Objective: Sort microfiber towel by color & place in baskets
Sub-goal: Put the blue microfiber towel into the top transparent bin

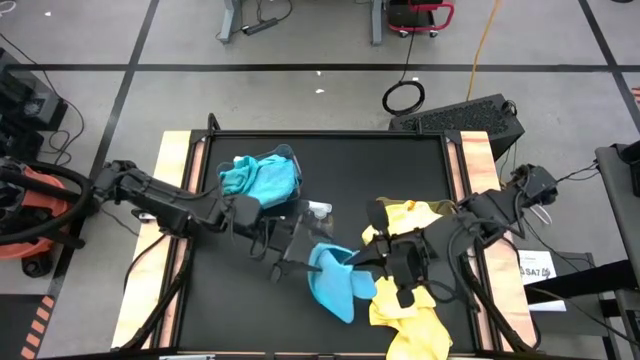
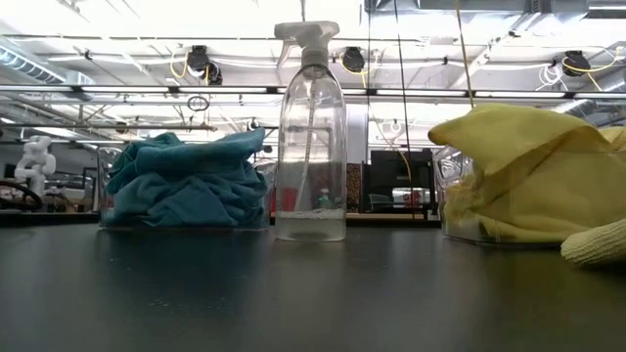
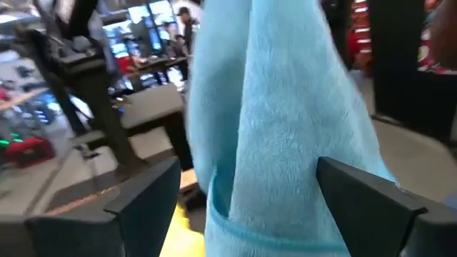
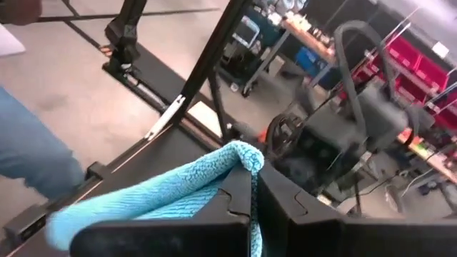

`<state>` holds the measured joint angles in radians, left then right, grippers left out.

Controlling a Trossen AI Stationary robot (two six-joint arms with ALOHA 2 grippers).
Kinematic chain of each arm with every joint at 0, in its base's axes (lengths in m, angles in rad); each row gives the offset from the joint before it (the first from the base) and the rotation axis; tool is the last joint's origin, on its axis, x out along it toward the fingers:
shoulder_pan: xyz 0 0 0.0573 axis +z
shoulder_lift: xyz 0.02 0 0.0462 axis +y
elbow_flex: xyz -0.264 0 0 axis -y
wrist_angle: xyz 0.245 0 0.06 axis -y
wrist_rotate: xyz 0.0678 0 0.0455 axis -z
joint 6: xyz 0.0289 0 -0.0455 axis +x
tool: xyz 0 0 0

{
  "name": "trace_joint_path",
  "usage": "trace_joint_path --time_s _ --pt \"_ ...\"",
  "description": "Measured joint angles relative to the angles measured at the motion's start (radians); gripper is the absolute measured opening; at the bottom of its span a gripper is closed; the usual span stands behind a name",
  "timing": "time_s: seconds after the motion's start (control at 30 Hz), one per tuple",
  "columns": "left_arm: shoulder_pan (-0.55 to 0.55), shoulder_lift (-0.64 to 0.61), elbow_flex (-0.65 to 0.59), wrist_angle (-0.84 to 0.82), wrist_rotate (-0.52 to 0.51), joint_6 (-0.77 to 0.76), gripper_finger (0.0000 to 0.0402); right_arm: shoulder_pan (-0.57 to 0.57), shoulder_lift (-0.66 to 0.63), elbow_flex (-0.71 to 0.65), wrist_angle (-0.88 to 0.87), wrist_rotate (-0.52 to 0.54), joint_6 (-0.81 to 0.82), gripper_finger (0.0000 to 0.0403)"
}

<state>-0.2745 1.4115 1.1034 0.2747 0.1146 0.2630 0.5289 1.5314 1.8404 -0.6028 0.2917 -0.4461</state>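
Filling left wrist view, turquoise towel [image 3: 285, 128] hides table

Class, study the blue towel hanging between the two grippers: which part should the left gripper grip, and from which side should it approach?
Grip the hanging body of the blue towel below the pinched corner, coming from the left gripper's own side. The right gripper holds one corner up, so the cloth drapes between the left's open fingers.

Turquoise towel [image 1: 338, 280] held above mid-table; blue-filled [image 1: 262, 178] and yellow-filled baskets [image 1: 410, 215].
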Motion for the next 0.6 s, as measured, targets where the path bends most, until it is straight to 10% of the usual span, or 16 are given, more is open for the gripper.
trace_joint_path --time_s 0.6 --pt "0.045 0.094 0.002 0.247 0.414 -0.124 0.0334 -0.104 0.012 -0.001 0.045 -0.142 -0.064 0.0000"
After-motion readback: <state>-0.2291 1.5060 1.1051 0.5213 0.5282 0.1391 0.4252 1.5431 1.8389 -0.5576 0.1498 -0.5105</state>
